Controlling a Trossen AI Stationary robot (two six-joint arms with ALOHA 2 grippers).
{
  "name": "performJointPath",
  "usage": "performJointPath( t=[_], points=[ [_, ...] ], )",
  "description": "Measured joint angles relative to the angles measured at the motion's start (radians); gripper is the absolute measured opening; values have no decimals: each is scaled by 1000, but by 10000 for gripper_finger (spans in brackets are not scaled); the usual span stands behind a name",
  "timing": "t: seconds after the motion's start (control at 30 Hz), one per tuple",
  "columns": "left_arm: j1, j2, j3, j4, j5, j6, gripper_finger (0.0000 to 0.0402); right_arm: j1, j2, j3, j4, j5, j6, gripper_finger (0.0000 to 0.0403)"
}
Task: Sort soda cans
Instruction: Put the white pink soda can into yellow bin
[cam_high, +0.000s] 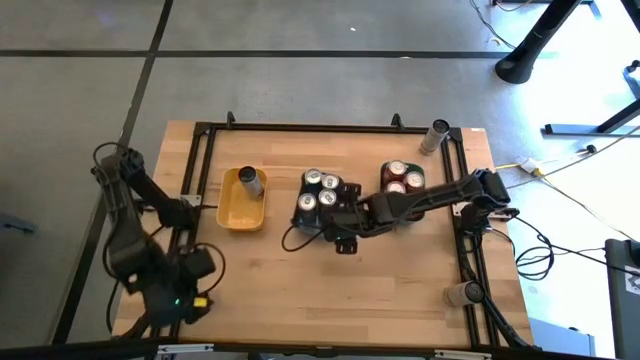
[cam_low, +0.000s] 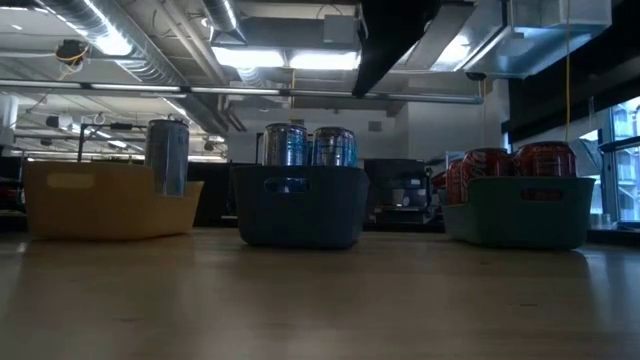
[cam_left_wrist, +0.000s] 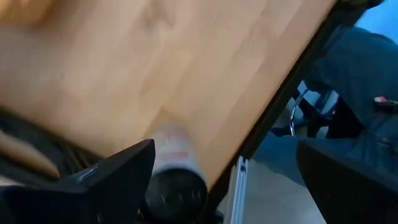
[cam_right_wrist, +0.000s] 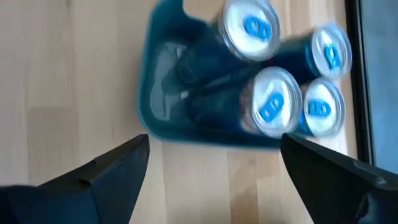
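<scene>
Dark fingers (cam_right_wrist: 118, 171) of the right gripper (cam_right_wrist: 214, 168) fill the near edge of the right wrist view, jaws standing wide with nothing between them. Just beyond them sits the grey-blue tray (cam_right_wrist: 163, 93), a smooth moulded plastic bin with rounded corners, holding four dark cans (cam_right_wrist: 270, 102) whose silver tops carry blue tabs. From above, the right gripper (cam_high: 342, 232) hovers at the near edge of that grey-blue tray (cam_high: 303, 215), its arm reaching in across the worktop (cam_high: 330, 290) from the right.

Left gripper (cam_left_wrist: 224, 186): jaws wide, empty, raised above the left corner of the worktop. A pale can (cam_left_wrist: 173, 165) lies just beyond its fingers at the worktop edge, though its label is too blurred to read.

Tray contents:
- yellow tray (cam_high: 236, 208): one silver-grey can (cam_high: 249, 180), upright
- teal tray (cam_low: 520, 205): red cans (cam_high: 402, 178), three tops visible from above
- grey-blue tray: four dark cans, packed close

Outstanding items: one silver-grey can (cam_high: 435, 136) at the far right corner and another (cam_high: 462, 293) near the right frame rail, both standing upright outside any tray.

Judgement: a placement into the grey-blue tray appears complete and the right arm is between picks. The next move calls for lifting clear of the tray, then closing across the round body of a stray can. Smooth metal cylinders standing on a planked wooden worktop may tip under an off-centre pinch
</scene>
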Motion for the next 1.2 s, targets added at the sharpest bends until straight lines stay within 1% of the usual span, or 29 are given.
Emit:
performJointPath(
  t=[0.13,0.27,0.37,0.5,0.63,0.97,1.2],
  points=[
    [-60,35,-4,-32,1,-165,376,11,1,-13,21,0,-20,360],
    [-94,38,-39,-48,7,-297,376,17,1,-13,21,-5,-20,360],
    [-106,38,-58,-40,69,-338,376,19,1,-13,21,-15,-15,360],
    [-117,38,-73,-10,95,-371,376,22,2,-12,20,-21,-7,360],
    [-122,38,-73,-40,95,-402,376,22,2,-12,24,-4,-23,360],
    [-122,42,-73,-23,95,-405,376,21,2,-12,28,-2,-29,360],
    [-125,103,-73,-24,94,-396,376,21,2,-12,31,-3,-30,360]
  ],
)
